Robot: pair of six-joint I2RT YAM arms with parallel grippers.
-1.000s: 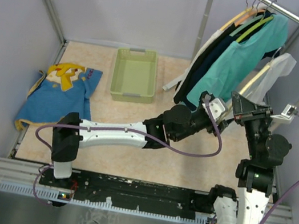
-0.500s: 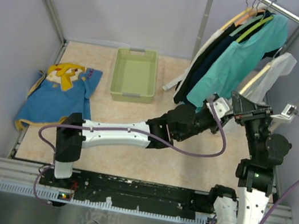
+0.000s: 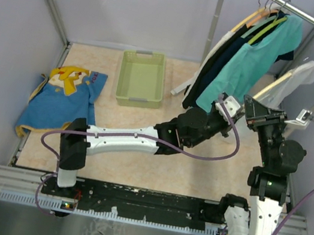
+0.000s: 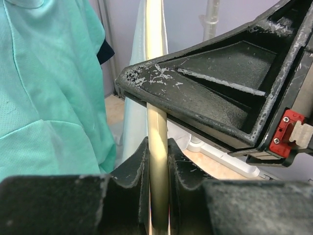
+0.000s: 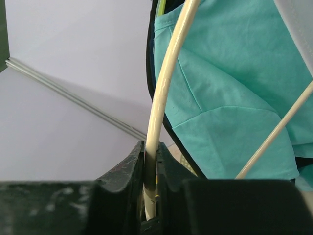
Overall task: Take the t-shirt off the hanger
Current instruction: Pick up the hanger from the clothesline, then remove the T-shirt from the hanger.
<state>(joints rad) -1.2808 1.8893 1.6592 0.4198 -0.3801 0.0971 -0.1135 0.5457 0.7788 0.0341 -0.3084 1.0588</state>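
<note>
The left pincer (image 4: 157, 164) and right pincer (image 5: 150, 166) both clamp the cream hanger (image 4: 157, 132), its white t-shirt (image 3: 304, 71) dangling beside the teal shirt (image 3: 252, 61) above the bench, so unequal pulls could twist the hanger free or snag neighbouring garments.

Beige table (image 3: 144, 118), green bin (image 3: 142, 78) (open-topped) at back, blue-and-yellow garment (image 3: 59, 103) — perhaps a shirt — far left
</note>
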